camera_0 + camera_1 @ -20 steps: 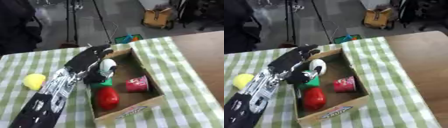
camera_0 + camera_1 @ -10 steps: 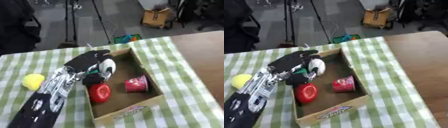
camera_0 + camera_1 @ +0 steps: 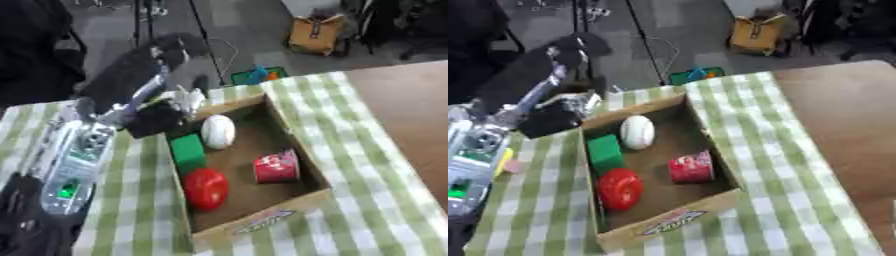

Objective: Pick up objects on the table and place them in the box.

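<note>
Left hand [image 3: 153,57] is raised beside the box [image 3: 302,207], finger state indeterminate to us; we advise lifting well above the rim before seeking remaining objects.

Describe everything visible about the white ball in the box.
The white ball is a slightly egg-shaped, smooth-looking white thing with a faint seam-like line, lying on the brown floor of the cardboard box, in its far half. It sits just beyond the green block, close to or touching it; which cannot be told. The red round thing and the red cup lie nearer, apart from it. No hand touches it.
</note>
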